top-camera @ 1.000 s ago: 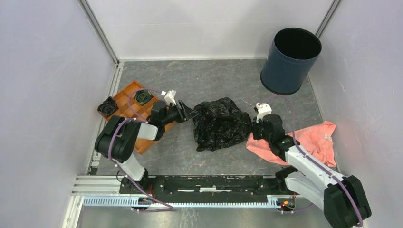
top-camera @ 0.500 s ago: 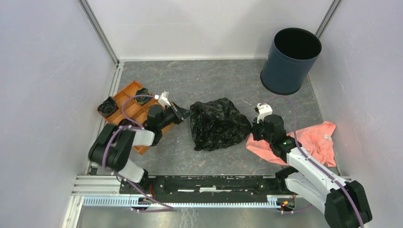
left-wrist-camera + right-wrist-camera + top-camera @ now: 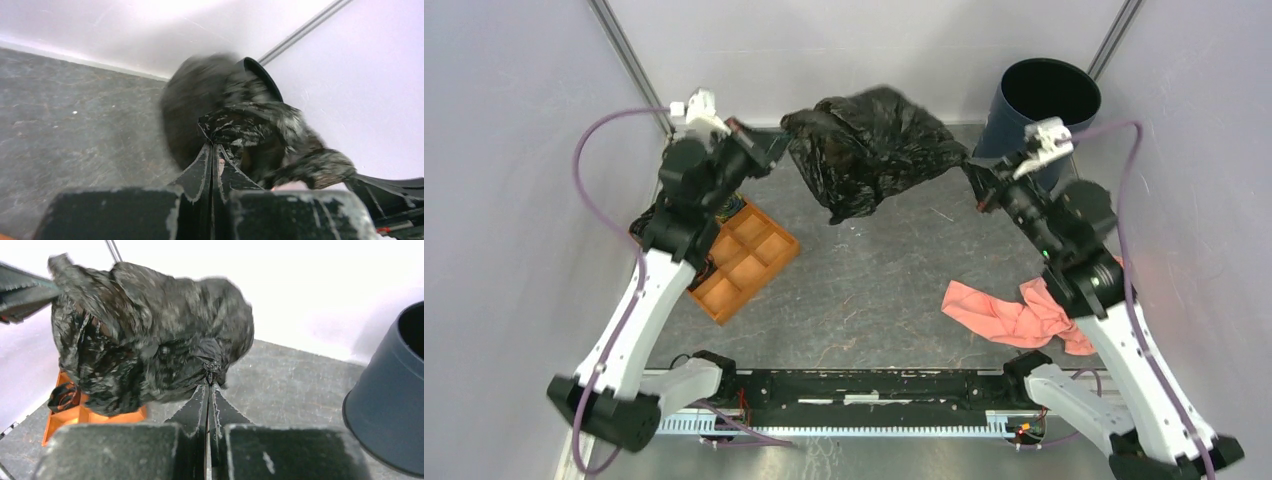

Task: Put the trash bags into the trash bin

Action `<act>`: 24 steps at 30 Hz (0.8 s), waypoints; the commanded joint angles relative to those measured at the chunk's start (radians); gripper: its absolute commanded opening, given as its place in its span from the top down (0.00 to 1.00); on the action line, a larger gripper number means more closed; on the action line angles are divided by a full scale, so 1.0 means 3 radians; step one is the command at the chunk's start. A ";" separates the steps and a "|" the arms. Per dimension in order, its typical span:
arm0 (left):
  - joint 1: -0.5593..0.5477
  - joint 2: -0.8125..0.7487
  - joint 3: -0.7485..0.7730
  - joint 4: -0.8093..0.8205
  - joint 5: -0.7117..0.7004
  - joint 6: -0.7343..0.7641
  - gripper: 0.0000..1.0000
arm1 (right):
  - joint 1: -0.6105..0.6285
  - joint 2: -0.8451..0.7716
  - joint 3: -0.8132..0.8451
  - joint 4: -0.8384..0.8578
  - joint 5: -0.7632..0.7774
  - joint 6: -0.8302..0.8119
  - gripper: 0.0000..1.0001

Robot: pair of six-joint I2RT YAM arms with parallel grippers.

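Observation:
A big crinkly black trash bag (image 3: 864, 150) hangs in the air, stretched between my two grippers near the back wall. My left gripper (image 3: 774, 142) is shut on the bag's left edge; in the left wrist view its fingertips (image 3: 214, 146) pinch the film (image 3: 250, 127). My right gripper (image 3: 976, 182) is shut on the bag's right edge, and its tips (image 3: 209, 385) clamp a knot of the bag (image 3: 150, 340). The navy trash bin (image 3: 1049, 100) stands upright at the back right, just right of the bag, and shows as a dark wall (image 3: 390, 405) in the right wrist view.
An orange compartment tray (image 3: 749, 262) lies on the left under my left arm, with a small black wad (image 3: 62, 397) at its edge. A pink cloth (image 3: 1014, 315) lies crumpled on the table below my right arm. White walls close in on the back and both sides.
The left gripper shut on the bag's left edge. Both arms then raised the bag off the table toward the back wall. The pink cloth is still partly covered by my right arm.

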State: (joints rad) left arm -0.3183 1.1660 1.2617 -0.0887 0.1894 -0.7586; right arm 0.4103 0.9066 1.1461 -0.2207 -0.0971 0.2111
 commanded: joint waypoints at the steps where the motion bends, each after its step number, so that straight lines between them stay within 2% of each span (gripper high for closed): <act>1: -0.0004 -0.0425 -0.0901 -0.0581 -0.0498 0.0133 0.98 | -0.0005 -0.0338 -0.0686 -0.0062 0.0121 -0.0092 1.00; 6: -0.0006 -0.0628 -0.2188 -0.0548 -0.0184 0.0010 0.98 | -0.0006 -0.0667 -0.2238 0.0096 -0.0348 0.0142 1.00; 7: -0.0003 -0.0760 -0.2344 -0.0470 -0.0113 -0.0009 0.98 | -0.0007 -0.0735 -0.2365 0.0130 -0.0388 0.0192 1.00; 9: -0.0003 -0.0975 -0.2376 -0.0469 -0.0075 0.0019 0.98 | -0.0007 -0.0784 -0.2238 0.0119 -0.0345 0.0178 1.00; 10: -0.0006 -0.0996 -0.2248 -0.0515 -0.0062 0.0060 0.98 | -0.0007 -0.0757 -0.2082 0.0122 -0.0298 0.0147 1.00; 12: -0.0007 -0.0830 -0.1573 -0.0751 0.0043 0.0179 0.98 | -0.0003 -0.0512 -0.1462 0.0055 -0.0241 0.0029 1.00; 17: -0.0008 -0.0295 0.0570 -0.1257 0.0426 0.0355 0.98 | -0.0006 0.0021 0.0424 -0.0233 -0.0216 -0.0075 0.99; 19: -0.0008 -0.0262 0.1196 -0.1277 0.0513 0.0345 0.98 | -0.0005 0.0076 0.1007 -0.0372 -0.0146 -0.0113 0.99; 21: -0.0008 -0.0342 0.1436 -0.1277 0.0435 0.0387 0.98 | -0.0006 0.0037 0.1182 -0.0431 -0.0101 -0.0121 1.00; 23: -0.0008 -0.0531 0.1163 -0.1268 0.0175 0.0401 0.98 | -0.0004 -0.0091 0.0915 -0.0359 -0.0112 -0.0080 1.00; 24: -0.0008 -0.0681 0.0835 -0.1241 0.0055 0.0348 0.98 | -0.0005 -0.0176 0.0684 -0.0312 -0.0133 -0.0030 1.00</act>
State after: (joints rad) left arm -0.3206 1.0599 1.6619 -0.3840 0.2657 -0.6937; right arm 0.4103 0.9073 1.4841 -0.2600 -0.1452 0.1963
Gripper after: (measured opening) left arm 0.029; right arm 0.006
